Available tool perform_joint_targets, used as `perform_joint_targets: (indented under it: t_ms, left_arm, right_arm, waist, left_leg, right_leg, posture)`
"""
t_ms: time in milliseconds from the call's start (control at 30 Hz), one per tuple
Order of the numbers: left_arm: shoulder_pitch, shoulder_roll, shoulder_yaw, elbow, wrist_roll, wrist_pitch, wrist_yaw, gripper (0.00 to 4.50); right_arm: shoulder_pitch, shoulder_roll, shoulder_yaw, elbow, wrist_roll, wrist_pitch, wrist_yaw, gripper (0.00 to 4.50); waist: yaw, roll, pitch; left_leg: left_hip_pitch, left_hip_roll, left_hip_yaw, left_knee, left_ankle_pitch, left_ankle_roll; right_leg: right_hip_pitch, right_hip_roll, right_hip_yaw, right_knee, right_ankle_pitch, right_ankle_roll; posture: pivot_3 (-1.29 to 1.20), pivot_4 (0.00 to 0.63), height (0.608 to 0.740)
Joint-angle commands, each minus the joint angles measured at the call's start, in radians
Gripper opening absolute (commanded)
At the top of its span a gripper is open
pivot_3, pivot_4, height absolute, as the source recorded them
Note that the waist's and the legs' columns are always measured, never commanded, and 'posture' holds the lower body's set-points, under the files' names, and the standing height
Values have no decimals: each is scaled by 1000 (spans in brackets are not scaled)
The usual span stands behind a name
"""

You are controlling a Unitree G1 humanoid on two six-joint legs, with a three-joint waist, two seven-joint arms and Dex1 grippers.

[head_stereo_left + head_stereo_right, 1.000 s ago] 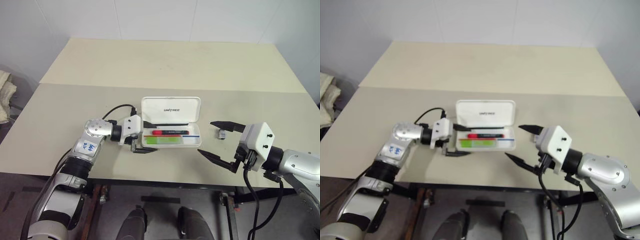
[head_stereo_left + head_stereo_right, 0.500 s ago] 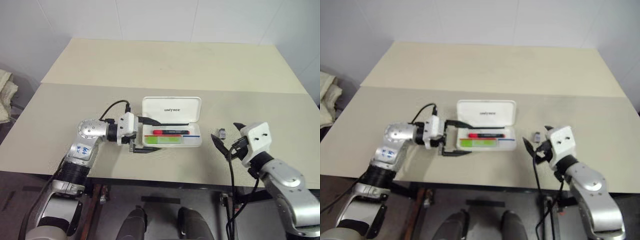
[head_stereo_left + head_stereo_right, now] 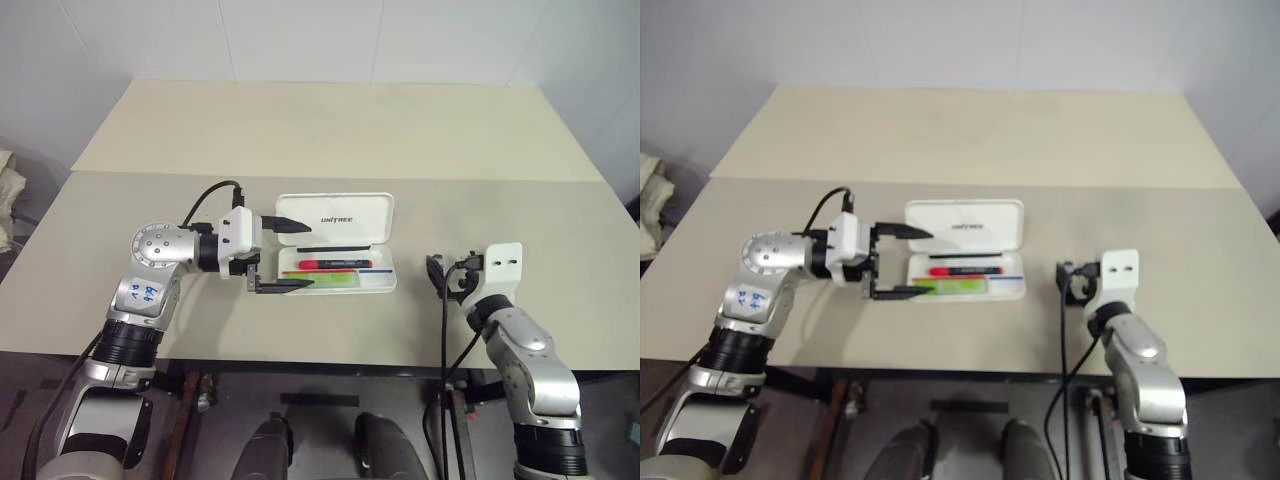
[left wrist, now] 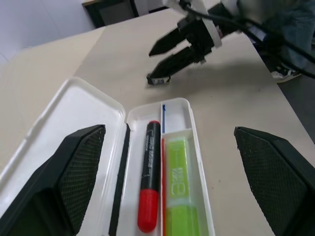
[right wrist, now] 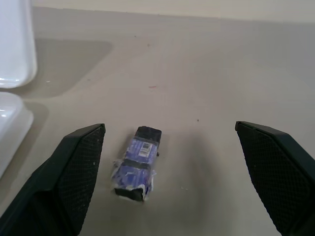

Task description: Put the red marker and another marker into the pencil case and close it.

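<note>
The white pencil case [image 3: 385, 282] lies open at the table's middle, its lid [image 3: 335, 218] raised toward the far side. In its tray lie the red marker [image 3: 335, 264] and, nearer me, the light green marker [image 3: 325, 281]. In the left wrist view the red marker [image 4: 147, 182] and green marker [image 4: 179, 191] lie side by side. My left gripper [image 3: 286, 256] hovers open at the case's left end, one finger [image 3: 292, 225] in front of the lid, the other [image 3: 285, 287] by the tray's near edge. My right gripper [image 3: 447, 275] stands open, right of the case.
A small blue-wrapped block [image 5: 136, 169] lies on the table between the right gripper's fingers [image 5: 74, 182], apart from both. The table's front edge [image 3: 330, 352] runs close below the case. A seam [image 3: 330, 177] crosses the table behind it.
My right arm has swung down and to the left, rolling its wrist, and now points at the small block. The left gripper has risen a little at the case's left end.
</note>
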Motion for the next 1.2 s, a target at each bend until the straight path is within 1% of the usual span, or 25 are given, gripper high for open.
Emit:
perform_joint_targets:
  t_ms: [33,133,167,200,233,300,367,433,467,500,533,667,733,833,900,967,1067,1200]
  left_arm:
    - [12,12,23,-53,-17,7,15,4480]
    - [14,14,25,-62,-17,15,22,4480]
    - [14,14,25,-64,-17,16,25,4500]
    - [14,15,25,-65,-16,17,27,4500]
    - [14,15,25,-67,-15,17,30,4500]
    - [14,16,25,-69,-15,18,33,4500]
    - [15,16,25,-71,-15,19,36,4500]
    - [15,17,24,-73,-15,20,39,4500]
    - [15,16,24,-74,-16,20,40,4500]
    - [15,16,24,-75,-16,21,41,4500]
    - [16,16,23,-76,-16,21,42,4500]
    - [17,13,22,-80,-15,27,52,4500]
    - [19,13,23,-80,-14,30,55,4500]
    - [26,18,26,-76,-17,27,51,4500]
    - [30,20,26,-68,-16,21,47,4500]
    - [30,18,26,-63,-15,20,49,4500]
    - [37,15,25,-61,-15,20,50,4500]
    - [49,15,21,-64,-16,21,46,4500]
  right_arm:
    - [-13,2,3,7,-10,-11,-5,4500]
    - [-20,9,7,36,-16,0,-15,4500]
    - [-22,6,15,47,-34,1,-27,4062]
    - [-25,7,22,54,-45,1,-34,3865]
    - [-28,8,28,57,-54,0,-40,3538]
    - [-31,5,44,54,-67,-3,-39,2754]
    - [-32,2,57,50,-77,-8,-35,2075]
    - [-33,-2,68,48,-83,-16,-28,1251]
    - [-34,-5,72,48,-85,-14,-26,966]
    - [-35,-7,74,47,-87,-13,-25,556]
    - [-35,-8,72,46,-92,-11,-29,411]
    - [-44,-42,59,50,-100,-26,-8,413]
    - [-62,-88,38,49,-81,-71,50,413]
    - [-83,-185,33,45,-31,-160,218,413]
    - [-97,-266,57,40,13,-220,386,413]
    - [-115,-318,81,39,56,-254,516,413]
    - [-164,-354,119,61,84,-273,641,413]
    - [-264,-370,204,148,58,-329,783,413]
  waist:
    - [0,0,0]
    - [0,0,0]
    - [0,0,0]
    - [0,0,0]
    - [-1,0,0]
    - [-1,0,0]
    - [-1,0,0]
    - [0,0,0]
    - [1,0,0]
    - [1,0,0]
    - [1,0,0]
    - [2,0,0]
    - [1,0,0]
    - [-1,1,1]
    - [-5,1,1]
    - [-6,1,1]
    - [-10,1,1]
    - [-15,1,1]
  left_leg:
    - [0,0,0,0,0,0]
    - [0,0,0,0,0,0]
    - [0,0,0,0,0,0]
    - [0,0,0,0,0,0]
    - [0,0,0,0,0,0]
    - [0,0,0,0,1,-1]
    - [0,0,0,0,1,-1]
    - [0,0,0,0,1,-1]
    - [0,0,0,0,2,-1]
    - [0,-1,0,0,2,-1]
    - [0,-1,0,0,2,-1]
    - [0,-1,0,0,2,-1]
    - [0,-1,0,0,2,-1]
    - [0,-1,0,-1,2,-1]
    - [0,-1,1,-1,2,-1]
    - [1,0,1,-2,2,-1]
    - [1,1,0,-2,2,-1]
    - [0,0,1,0,2,-1]
  right_leg:
    - [0,0,0,0,0,0]
    - [0,0,0,0,0,0]
    - [0,0,0,0,0,0]
    - [0,0,0,0,0,0]
    - [0,0,0,0,0,0]
    - [0,0,0,1,0,0]
    - [0,0,0,1,0,0]
    - [0,0,0,1,0,0]
    - [0,0,0,1,0,0]
    - [0,0,0,1,0,0]
    - [0,0,0,1,0,0]
    - [0,0,0,1,0,0]
    - [0,0,0,0,0,0]
    - [0,-1,0,0,0,0]
    - [0,0,0,0,0,0]
    - [0,1,0,0,0,0]
    - [0,1,0,0,0,0]
    - [0,1,0,0,0,1]
  posture:
    - [0,150,740]
    - [0,150,740]
    - [0,150,740]
    - [0,150,740]
    - [0,150,740]
    - [0,150,740]
    - [0,150,740]
    - [0,150,740]
    - [0,150,740]
    - [0,150,740]
    - [0,150,740]
    - [0,150,740]
    - [0,150,740]
    - [0,150,740]
    - [0,150,740]
    - [0,150,740]
    - [0,150,740]
    - [0,150,740]
